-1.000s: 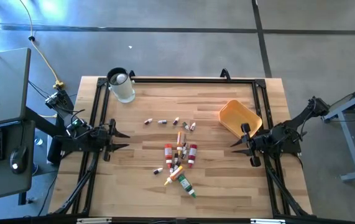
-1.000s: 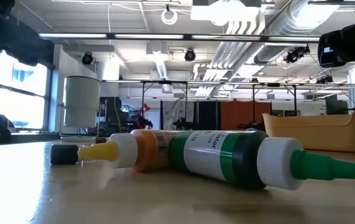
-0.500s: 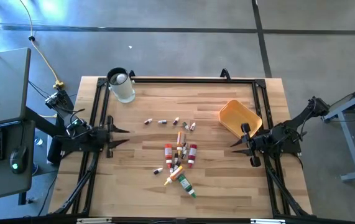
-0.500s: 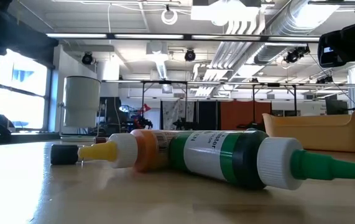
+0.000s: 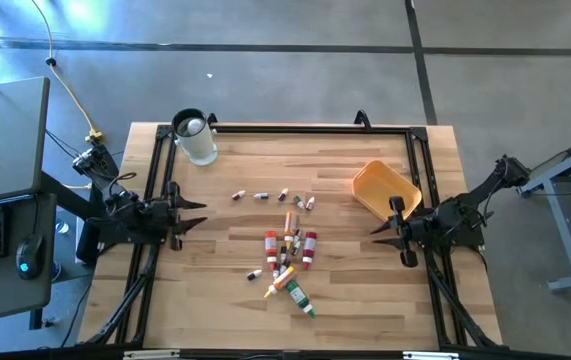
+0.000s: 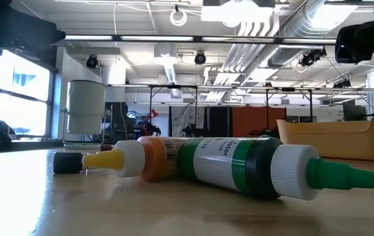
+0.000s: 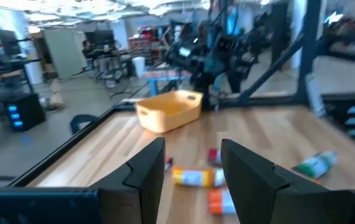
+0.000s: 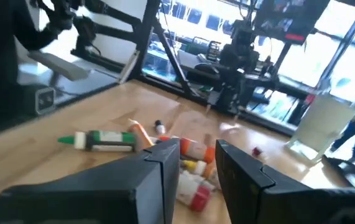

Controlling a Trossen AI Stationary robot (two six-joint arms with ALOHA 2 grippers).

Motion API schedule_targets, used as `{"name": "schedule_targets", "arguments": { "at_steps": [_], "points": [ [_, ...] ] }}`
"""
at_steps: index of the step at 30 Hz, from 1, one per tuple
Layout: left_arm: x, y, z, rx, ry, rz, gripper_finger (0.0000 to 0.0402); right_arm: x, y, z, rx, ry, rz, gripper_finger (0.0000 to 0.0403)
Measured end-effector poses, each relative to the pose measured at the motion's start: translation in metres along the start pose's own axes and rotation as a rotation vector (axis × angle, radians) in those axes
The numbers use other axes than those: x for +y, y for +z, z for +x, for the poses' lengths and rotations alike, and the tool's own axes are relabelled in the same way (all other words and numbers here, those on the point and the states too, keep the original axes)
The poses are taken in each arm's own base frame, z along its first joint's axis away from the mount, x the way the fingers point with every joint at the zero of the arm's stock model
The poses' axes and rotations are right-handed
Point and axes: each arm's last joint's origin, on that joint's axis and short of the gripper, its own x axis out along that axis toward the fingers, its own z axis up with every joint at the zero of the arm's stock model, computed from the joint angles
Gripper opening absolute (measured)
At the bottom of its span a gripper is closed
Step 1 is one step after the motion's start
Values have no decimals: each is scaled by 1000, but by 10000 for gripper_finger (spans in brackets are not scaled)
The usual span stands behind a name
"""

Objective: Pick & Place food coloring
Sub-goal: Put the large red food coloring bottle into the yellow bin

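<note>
Small plastic food colouring bottles and vials (image 5: pixel 287 250), red, orange, yellow, green and dark with white or coloured caps, lying loose on their sides in a scatter at mid-surface of the pale wooden table (image 5: pixel 235 160), a thinner row toward the far edge. Judged light, rigid, smooth and prone to rolling; best taken across the cylindrical body, not the tapered cap. Green-and-white bottle with green nozzle (image 6: pixel 265 167) touching orange bottle with yellow tip (image 6: pixel 144 157); a clean single pick there judged awkward.

Left gripper (image 5: pixel 191 218) at left edge, jaws apart, empty. Right gripper (image 5: pixel 380 232) at right edge beside orange-yellow plastic tray (image 5: pixel 385 188), jaws apart, empty.

Exact count unclear; the smallest vials scarcely distinguishable; labels unreadable; wrist views blurred
</note>
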Motion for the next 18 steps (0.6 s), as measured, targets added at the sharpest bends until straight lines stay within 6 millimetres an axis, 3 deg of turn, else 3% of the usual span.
{"name": "schedule_targets", "arguments": {
  "at_steps": [4, 10, 18],
  "points": [
    [1, 4, 0, -28, 2, -35, 153, 2, 0, 0, -17, 55, -2, 97],
    [1, 5, 0, -32, 13, -52, 153, 6, 2, -1, -53, 230, 144, 97],
    [1, 5, 0, -34, -4, -153, 153, 10, 3, -2, -85, 375, 143, 97]
  ]
}}
